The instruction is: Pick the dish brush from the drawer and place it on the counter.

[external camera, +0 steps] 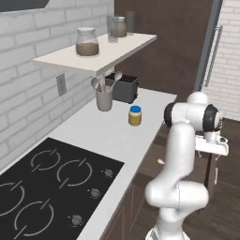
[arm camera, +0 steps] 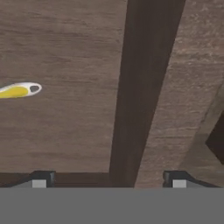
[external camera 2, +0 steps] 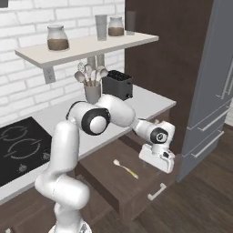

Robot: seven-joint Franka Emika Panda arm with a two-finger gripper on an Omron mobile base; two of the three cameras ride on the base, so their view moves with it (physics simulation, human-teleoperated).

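The drawer (external camera 2: 109,182) stands pulled out below the counter (external camera: 117,136), its dark brown floor bare except for the dish brush (external camera 2: 125,169). The brush lies flat, yellow handle toward the drawer front and whitish head toward the back. My gripper (external camera 2: 157,166) hangs over the drawer's front right corner, to the right of the brush and apart from it. In the hand view the fingertips (arm camera: 42,178) stand wide apart, open and empty. There the brush's yellow handle end (arm camera: 19,90) pokes in at the left edge, and the drawer's dark wall (arm camera: 140,87) runs up the middle.
On the counter stand a blue-lidded jar (external camera: 135,116), a grey utensil holder (external camera: 104,97) and a black toaster (external camera: 123,88). A white shelf (external camera: 93,57) with jars hangs above. The black cooktop (external camera: 51,183) is at the left, a tall grey fridge (external camera 2: 209,91) at the right.
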